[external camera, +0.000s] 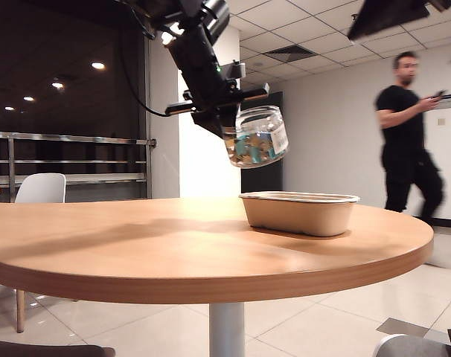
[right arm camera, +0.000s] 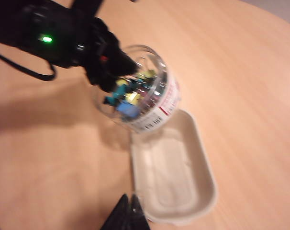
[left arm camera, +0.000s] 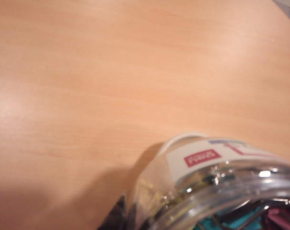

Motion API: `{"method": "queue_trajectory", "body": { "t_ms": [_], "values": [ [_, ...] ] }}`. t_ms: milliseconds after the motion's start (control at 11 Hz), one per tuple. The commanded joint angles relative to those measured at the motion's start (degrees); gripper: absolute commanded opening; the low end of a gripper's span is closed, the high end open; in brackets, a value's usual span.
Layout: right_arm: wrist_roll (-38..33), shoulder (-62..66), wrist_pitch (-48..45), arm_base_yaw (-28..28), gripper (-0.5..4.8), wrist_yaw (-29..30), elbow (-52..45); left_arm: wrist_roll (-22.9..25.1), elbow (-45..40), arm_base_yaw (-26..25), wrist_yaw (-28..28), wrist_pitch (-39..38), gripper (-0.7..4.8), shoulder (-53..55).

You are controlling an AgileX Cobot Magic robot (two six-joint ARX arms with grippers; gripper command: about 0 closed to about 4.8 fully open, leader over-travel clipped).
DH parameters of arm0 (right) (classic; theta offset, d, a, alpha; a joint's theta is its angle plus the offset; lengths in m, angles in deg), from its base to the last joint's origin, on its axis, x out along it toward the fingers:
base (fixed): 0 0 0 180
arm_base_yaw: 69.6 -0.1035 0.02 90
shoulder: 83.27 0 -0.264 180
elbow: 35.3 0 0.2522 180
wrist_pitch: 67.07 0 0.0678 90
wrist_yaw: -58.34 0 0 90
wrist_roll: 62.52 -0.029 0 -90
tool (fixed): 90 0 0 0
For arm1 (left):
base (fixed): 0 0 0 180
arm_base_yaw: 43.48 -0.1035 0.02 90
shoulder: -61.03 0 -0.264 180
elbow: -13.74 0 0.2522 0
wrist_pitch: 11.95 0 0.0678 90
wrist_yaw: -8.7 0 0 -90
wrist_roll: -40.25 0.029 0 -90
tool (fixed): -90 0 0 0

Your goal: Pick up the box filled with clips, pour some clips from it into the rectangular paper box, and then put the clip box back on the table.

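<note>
My left gripper (external camera: pixel 227 125) is shut on the box filled with clips (external camera: pixel 257 136), a clear round jar with a barcode label, and holds it slightly tilted in the air. The jar hangs above the near-left end of the rectangular paper box (external camera: pixel 298 212), a beige tray on the table (external camera: pixel 136 245). From the right wrist, the jar (right arm camera: pixel 142 98) shows colourful clips (right arm camera: pixel 129 93) inside, the left gripper (right arm camera: pixel 106 67) clamps its side, and the tray (right arm camera: pixel 173 172) looks empty. The left wrist view holds the jar (left arm camera: pixel 207 177) close up. My right gripper (right arm camera: pixel 129 203) is shut on nothing, high above the tray.
A man in black (external camera: pixel 408 126) walks behind the table at the right. A white chair (external camera: pixel 41 188) stands at the far left by a railing. The round tabletop's edge (external camera: pixel 426 238) lies just right of the tray.
</note>
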Motion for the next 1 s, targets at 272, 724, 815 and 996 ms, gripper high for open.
{"method": "queue_trajectory", "body": {
  "t_ms": [272, 724, 815, 996],
  "values": [
    [-8.17, 13.31, -16.70, 0.37, 0.37, -8.81, -5.42, 1.57, 0.33, 0.02, -1.86, 1.27, -0.06, 0.24],
    [-8.11, 25.20, -25.16, 0.48, 1.70, -8.61, -5.35, 3.78, 0.33, -1.95, -1.44, -2.78, -0.06, -2.36],
    [-8.09, 25.59, -25.31, 0.48, 1.70, -8.61, -5.33, 3.78, 0.33, -2.16, -1.42, -2.80, -0.06, -2.49],
    [-8.09, 26.95, -25.42, 0.48, 1.70, -8.61, -5.33, 3.78, 0.33, -2.43, -1.40, -2.80, -0.06, -2.80]
  ]
}}
